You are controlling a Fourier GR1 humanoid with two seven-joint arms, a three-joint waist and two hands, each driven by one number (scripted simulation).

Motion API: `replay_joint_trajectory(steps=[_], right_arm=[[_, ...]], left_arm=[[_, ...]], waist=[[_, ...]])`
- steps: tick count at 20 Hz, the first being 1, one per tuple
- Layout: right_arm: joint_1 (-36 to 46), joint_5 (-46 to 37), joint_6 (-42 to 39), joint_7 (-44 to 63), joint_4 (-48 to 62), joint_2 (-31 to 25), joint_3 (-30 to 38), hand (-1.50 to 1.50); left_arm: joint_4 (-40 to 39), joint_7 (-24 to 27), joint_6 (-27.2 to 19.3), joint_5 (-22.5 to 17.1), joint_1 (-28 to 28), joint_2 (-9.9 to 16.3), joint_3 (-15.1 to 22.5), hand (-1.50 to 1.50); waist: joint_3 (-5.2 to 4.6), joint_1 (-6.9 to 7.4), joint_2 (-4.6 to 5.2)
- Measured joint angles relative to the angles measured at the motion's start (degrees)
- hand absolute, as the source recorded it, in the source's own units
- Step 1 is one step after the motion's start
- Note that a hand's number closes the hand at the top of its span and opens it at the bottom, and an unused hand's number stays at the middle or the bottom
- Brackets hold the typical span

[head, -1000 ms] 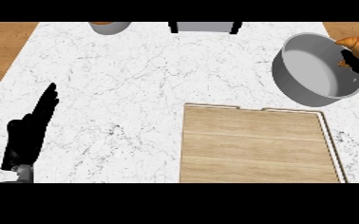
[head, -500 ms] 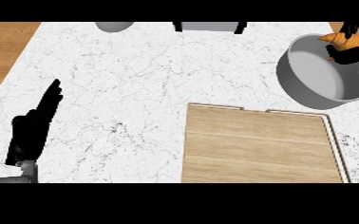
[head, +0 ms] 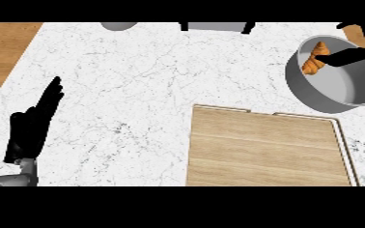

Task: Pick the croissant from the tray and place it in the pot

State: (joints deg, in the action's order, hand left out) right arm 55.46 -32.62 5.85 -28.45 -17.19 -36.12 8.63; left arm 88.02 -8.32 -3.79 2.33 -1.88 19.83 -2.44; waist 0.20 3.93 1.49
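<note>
1. Right hand: enters at the view's right edge, above the pot; its dark fingers are pinched on the lower end of the croissant. Only part of the hand shows.
2. Croissant: one, golden brown, held inside the pot's rim against the far wall; whether it touches the pot's floor cannot be told.
3. Pot: one, grey and round, standing on the table at the right, just beyond the tray's far right corner.
4. Tray: one, wooden with a pale rim, at the lower right; nothing lies on it.
5. Left hand: at the lower left edge, fingers straight and pressed together, pointing away; it rests and takes no part.
6. Table: white marbled top. Two grey objects are cut off by its far edge; what they are cannot be told.
7. Step in hand, as judged: the placing. The pick is done and the croissant is over its goal.
8. Next move, as judged: spread the fingers so the croissant settles in the pot, then lift the hand clear of the rim.
</note>
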Motion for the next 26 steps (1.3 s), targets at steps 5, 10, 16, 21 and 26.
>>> replay_joint_trajectory(steps=[5, 10, 16, 21, 26], right_arm=[[2.19, 2.17, -1.18, -3.9, 3.58, 0.13, 2.88, -1.5], [3.4, 10.21, -4.38, -9.37, 3.94, -0.07, 10.68, -1.5], [3.86, 16.43, -13.05, -10.04, 6.12, -3.44, 16.51, -1.5], [1.76, 18.65, -21.37, -10.62, 7.74, -7.32, 18.41, -1.5], [-3.37, 20.69, -28.6, -12.93, 8.29, -11.91, 20.13, -1.5]], left_arm=[[-0.6, 0.55, -0.54, 0.85, -0.04, -0.96, 0.43, 0.0], [-0.09, 0.72, -0.7, 1.2, 0.71, -1.26, 0.54, 0.0], [-1.78, 1.08, -0.5, 0.96, 0.21, -1.3, -0.53, 0.0], [-1.55, 1.25, -0.06, 0.97, 0.22, -0.8, -1.38, 0.0], [-0.81, 1.14, 0.29, 0.74, 1.15, -0.99, -1.85, 0.0]], waist=[[0.02, -0.17, 0.03], [0.06, -0.75, -0.21], [-0.02, -1.46, -0.42], [-0.03, -1.65, -0.5], [-0.01, -2.04, -0.64]])
